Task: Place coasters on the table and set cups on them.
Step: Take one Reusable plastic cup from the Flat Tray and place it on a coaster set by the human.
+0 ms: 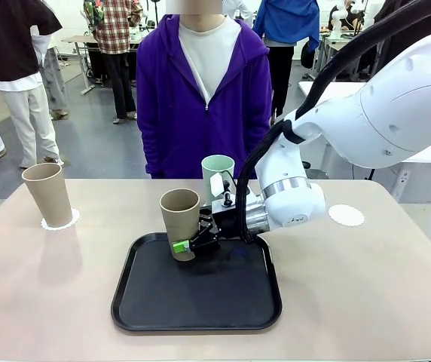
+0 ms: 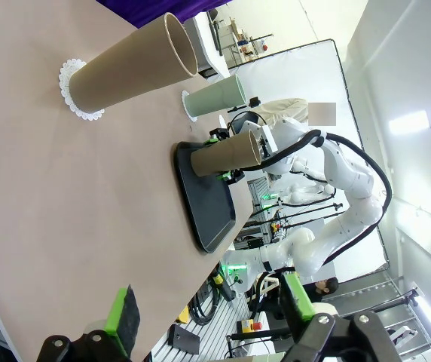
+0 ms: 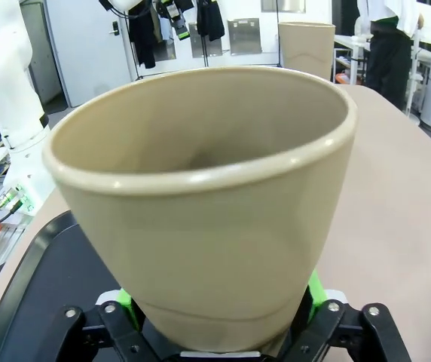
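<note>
The beige-brown cup [image 3: 200, 204] sits between my right gripper's [image 1: 194, 249] green pads, which press on either side of its lower wall just above the base — my fingers are closed on it, and it stands over the black tray [image 1: 155, 315] near the tray's back edge; whether its base has left the tray I cannot tell. So the step in hand is picking up the second cup. My left gripper [image 2: 208, 317] hangs over the near table edge with its fingers apart, holding nothing. Farther out on the beige table [image 1: 366, 286], a bare coaster [image 1: 346, 216] lies to my right, well apart from the tray — I judge that is where this cup belongs. The next move calls for a straight lift, a carry to the right, and a centred set-down on the doily. Beyond the tray the mint green cup [image 1: 218, 172] stands before the person, and at far left another beige cup [image 1: 47, 194] already rests on its coaster [image 1: 59, 221].
</note>
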